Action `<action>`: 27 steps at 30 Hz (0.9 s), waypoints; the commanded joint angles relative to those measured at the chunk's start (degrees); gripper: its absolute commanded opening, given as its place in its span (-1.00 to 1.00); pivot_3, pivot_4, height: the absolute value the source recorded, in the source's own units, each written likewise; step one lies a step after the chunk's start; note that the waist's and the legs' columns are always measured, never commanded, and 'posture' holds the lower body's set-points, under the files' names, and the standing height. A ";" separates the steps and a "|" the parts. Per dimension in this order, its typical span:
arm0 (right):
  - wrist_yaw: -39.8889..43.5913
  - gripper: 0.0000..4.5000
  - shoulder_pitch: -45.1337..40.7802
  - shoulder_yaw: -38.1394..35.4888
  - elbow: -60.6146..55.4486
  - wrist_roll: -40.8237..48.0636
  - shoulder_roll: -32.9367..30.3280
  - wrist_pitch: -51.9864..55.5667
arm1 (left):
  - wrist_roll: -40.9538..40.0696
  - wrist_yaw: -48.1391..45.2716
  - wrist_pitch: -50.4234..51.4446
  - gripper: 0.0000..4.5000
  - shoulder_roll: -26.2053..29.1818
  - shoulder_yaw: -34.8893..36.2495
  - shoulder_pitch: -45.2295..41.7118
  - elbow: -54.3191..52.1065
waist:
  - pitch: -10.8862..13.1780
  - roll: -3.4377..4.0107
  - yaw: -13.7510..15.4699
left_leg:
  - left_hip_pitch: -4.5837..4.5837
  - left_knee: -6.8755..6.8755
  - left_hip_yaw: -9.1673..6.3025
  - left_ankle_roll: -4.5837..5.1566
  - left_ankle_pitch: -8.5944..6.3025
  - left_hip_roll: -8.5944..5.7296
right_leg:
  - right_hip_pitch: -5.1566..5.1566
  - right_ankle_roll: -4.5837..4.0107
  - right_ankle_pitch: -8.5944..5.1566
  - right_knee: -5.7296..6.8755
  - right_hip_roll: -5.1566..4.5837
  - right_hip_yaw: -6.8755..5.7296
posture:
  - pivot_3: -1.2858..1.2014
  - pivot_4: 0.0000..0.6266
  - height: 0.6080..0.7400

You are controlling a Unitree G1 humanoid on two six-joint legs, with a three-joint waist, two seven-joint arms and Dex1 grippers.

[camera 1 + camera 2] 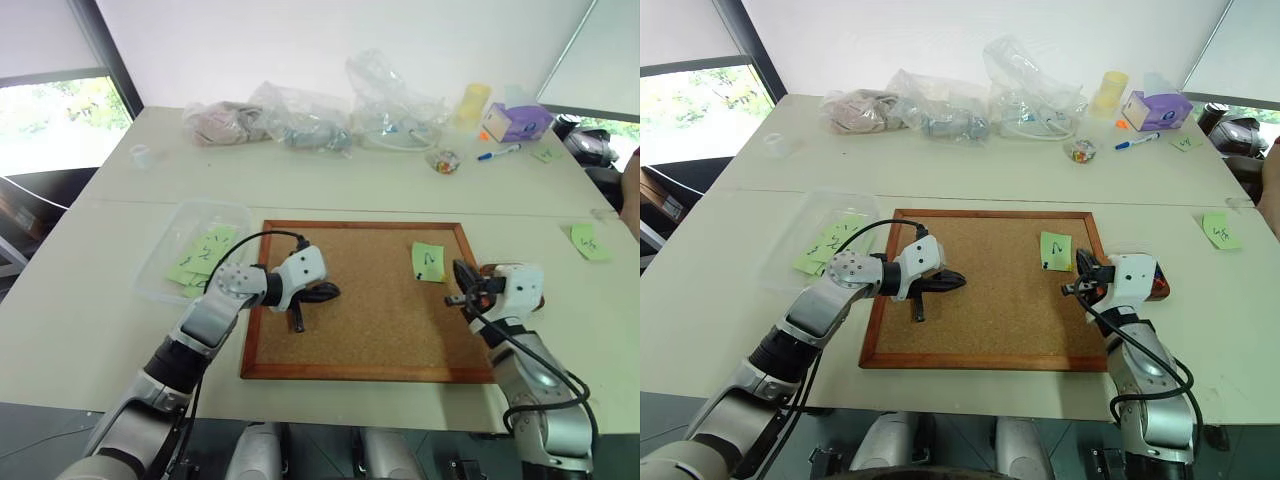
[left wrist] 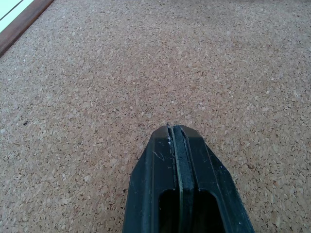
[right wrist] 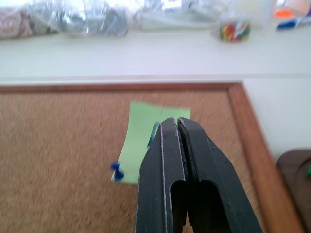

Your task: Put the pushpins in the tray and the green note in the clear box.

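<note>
Right wrist view: right claw [image 3: 177,127] clenched empty over the green note [image 3: 141,141], one blue pushpin [image 3: 116,170] pinning its corner.
Left eye view: left claw [image 1: 322,294] clenched on the corkboard [image 1: 380,330]; tugging the note early could tear it. The clear box [image 1: 160,275] is on the bench, left of the corkboard; the tray [image 3: 296,170] is right of it.

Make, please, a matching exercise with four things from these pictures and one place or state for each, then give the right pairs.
Things:
1. green note
2. blue pushpin
3. left gripper
4. clear box

Places or states:
A. shut, over bare cork
B. on the table, left of the corkboard
C. at the note's lower corner
D. on the corkboard, near its right edge

Pairs: 1-D, 2-C, 3-A, 4-B
</note>
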 commanded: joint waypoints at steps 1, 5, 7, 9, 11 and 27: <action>0.01 -0.99 0.37 -0.56 -3.01 0.93 0.08 -0.46 | 0.81 0.10 0.54 -1.00 -0.32 -1.38 0.15 0.12 | 0.00 0.00 0.01 | 0.00 0.00 0.00 0.00 0.00 0.00 | 0.00 0.00 0.00 0.00 0.00 0.00 | 0.03 -0.52 0.96; 0.43 -0.58 1.15 -0.67 -2.35 0.99 -0.06 -0.67 | 0.82 0.00 0.41 -1.00 -0.33 -1.48 0.25 0.16 | 0.00 0.00 -0.01 | 0.00 0.00 0.00 0.00 0.00 0.00 | 0.00 0.00 0.00 0.00 0.00 0.00 | 0.03 -0.52 0.96; 0.86 -0.17 1.04 -0.09 -1.51 1.19 -0.38 0.58 | 0.84 -0.02 0.38 -1.00 -0.37 -1.55 0.31 0.16 | 0.00 0.00 -0.02 | 0.00 0.00 0.00 0.00 0.00 0.00 | 0.00 0.00 0.00 0.00 0.00 0.00 | 0.03 -0.52 0.96; 1.68 0.32 0.88 0.74 -0.51 1.25 -0.99 2.36 | 0.87 -0.02 0.32 -1.00 -0.43 -1.59 0.30 0.28 | 0.00 0.00 -0.01 | 0.00 0.00 0.00 0.00 0.00 0.00 | 0.00 -0.01 0.00 0.00 0.00 0.00 | 0.03 -0.52 0.96; 2.62 0.78 0.79 1.27 -0.05 1.32 -1.42 3.17 | 0.90 -0.01 0.28 -1.00 -0.46 -1.60 0.29 0.34 | 0.00 0.00 0.01 | 0.00 0.00 0.00 0.00 0.00 0.00 | 0.00 -0.01 0.00 0.00 0.00 0.00 | 0.03 -0.52 0.96; 2.48 -0.09 -1.56 0.92 4.71 1.27 -1.20 5.63 | 1.10 1.09 2.75 -1.00 -0.89 -1.96 1.25 -3.29 | 0.00 0.00 0.03 | 0.00 0.00 0.00 0.00 0.00 0.00 | 0.00 -0.01 0.00 0.00 -0.01 0.00 | 0.03 -0.52 0.96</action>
